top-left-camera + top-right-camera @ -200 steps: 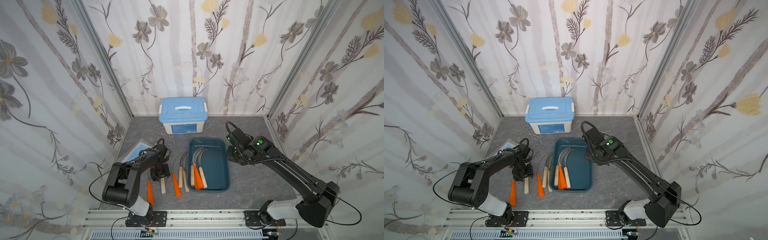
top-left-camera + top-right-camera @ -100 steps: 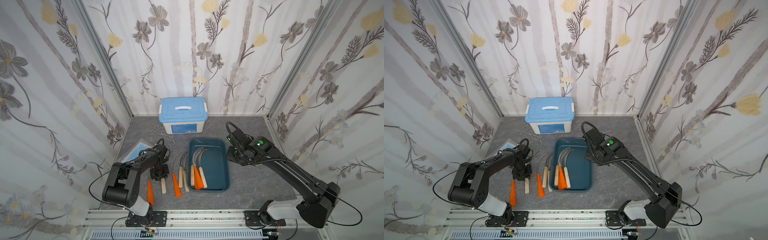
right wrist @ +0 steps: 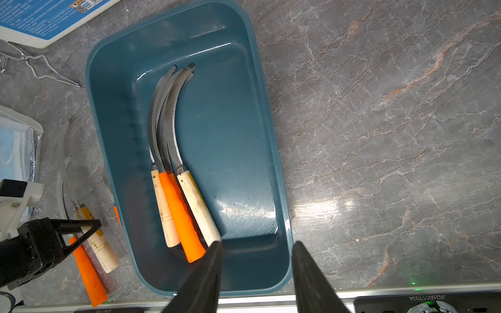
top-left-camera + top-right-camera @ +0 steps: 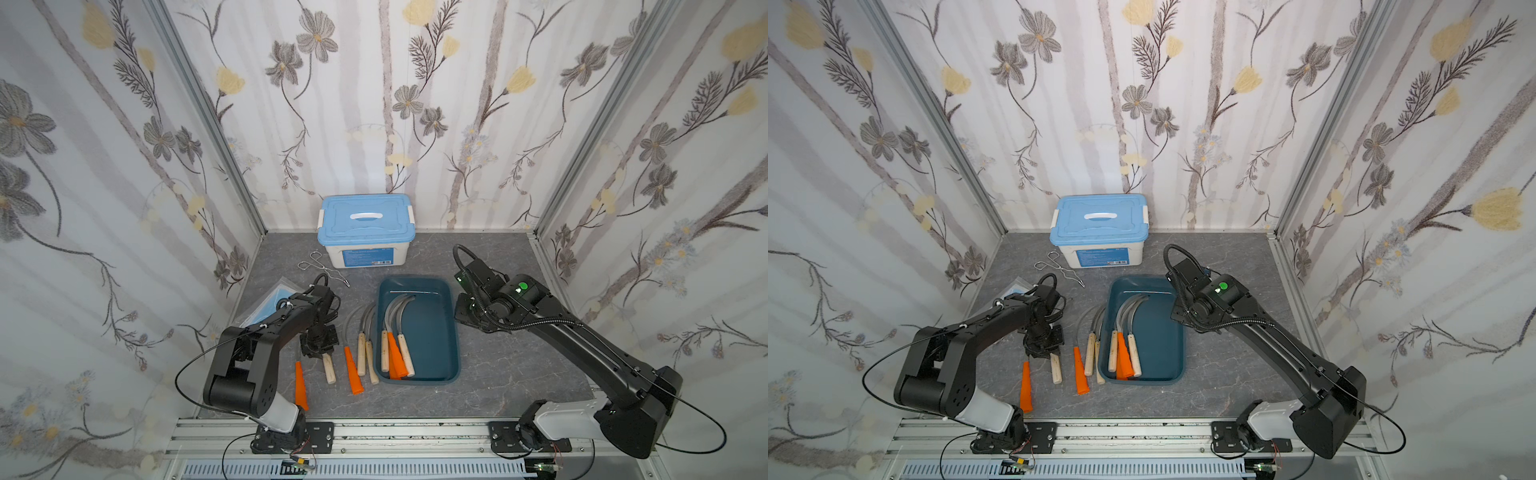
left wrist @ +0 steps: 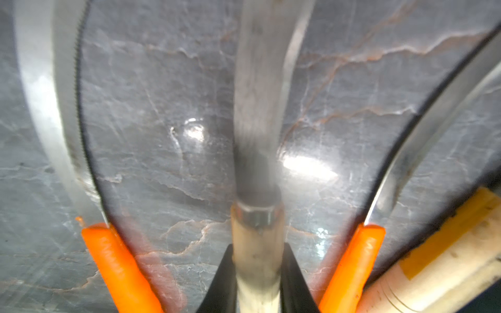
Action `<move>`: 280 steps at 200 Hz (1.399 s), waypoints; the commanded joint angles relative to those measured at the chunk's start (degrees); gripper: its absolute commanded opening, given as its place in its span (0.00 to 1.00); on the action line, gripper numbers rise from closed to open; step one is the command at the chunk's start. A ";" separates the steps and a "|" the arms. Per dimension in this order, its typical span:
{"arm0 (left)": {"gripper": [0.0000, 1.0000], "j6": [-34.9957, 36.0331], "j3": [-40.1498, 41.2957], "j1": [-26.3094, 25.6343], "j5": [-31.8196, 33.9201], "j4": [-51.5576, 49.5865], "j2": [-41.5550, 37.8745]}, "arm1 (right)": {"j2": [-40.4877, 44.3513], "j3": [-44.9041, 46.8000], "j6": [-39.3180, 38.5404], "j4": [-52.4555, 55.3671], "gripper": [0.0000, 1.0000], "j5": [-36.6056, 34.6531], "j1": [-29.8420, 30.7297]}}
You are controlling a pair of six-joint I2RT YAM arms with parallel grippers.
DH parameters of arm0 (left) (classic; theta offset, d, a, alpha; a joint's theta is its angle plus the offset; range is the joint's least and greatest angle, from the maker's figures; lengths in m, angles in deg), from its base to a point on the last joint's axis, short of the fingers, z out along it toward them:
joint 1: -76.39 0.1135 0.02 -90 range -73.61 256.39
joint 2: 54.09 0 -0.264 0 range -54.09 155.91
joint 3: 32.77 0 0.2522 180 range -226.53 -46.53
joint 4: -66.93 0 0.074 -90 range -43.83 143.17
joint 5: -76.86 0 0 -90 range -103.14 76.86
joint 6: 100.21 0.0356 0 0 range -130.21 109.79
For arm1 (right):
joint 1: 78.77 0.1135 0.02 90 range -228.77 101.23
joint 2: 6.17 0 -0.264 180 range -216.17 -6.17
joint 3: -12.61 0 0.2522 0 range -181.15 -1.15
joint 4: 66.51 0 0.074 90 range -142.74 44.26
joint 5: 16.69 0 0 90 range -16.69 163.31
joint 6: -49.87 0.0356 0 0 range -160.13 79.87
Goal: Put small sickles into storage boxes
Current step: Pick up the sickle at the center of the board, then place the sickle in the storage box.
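Wire tongs (image 4: 326, 271) lie beside the blue-lidded white box (image 4: 365, 226).

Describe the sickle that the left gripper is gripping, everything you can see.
A short sickle with a pale wooden handle, a shiny metal collar and a curved grey blade. The left gripper is shut on the handle just behind the collar. It sits between two orange-handled sickles, outside the teal tray, blade pointing away from the robot. Whether it rests on the grey table or is lifted, I cannot tell.

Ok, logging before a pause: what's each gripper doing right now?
Left gripper: closed on a wooden-handled sickle.
Right gripper: open, holding nothing.
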 commanded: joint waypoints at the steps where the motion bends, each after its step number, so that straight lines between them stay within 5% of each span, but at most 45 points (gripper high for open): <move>1: 0.00 -0.58 -0.92 -0.04 0.49 -2.69 -0.73 | -0.35 -0.09 0.83 -1.52 0.45 -1.07 0.05; 179: 0.00 2.34 -23.41 -1.19 4.88 -12.26 -1.07 | -0.36 -3.53 -3.43 -1.38 0.45 -0.26 -4.74; 280: 0.00 10.09 -39.62 -11.64 5.72 -12.54 5.92 | 3.37 -3.19 -4.38 1.00 0.45 -1.05 -7.54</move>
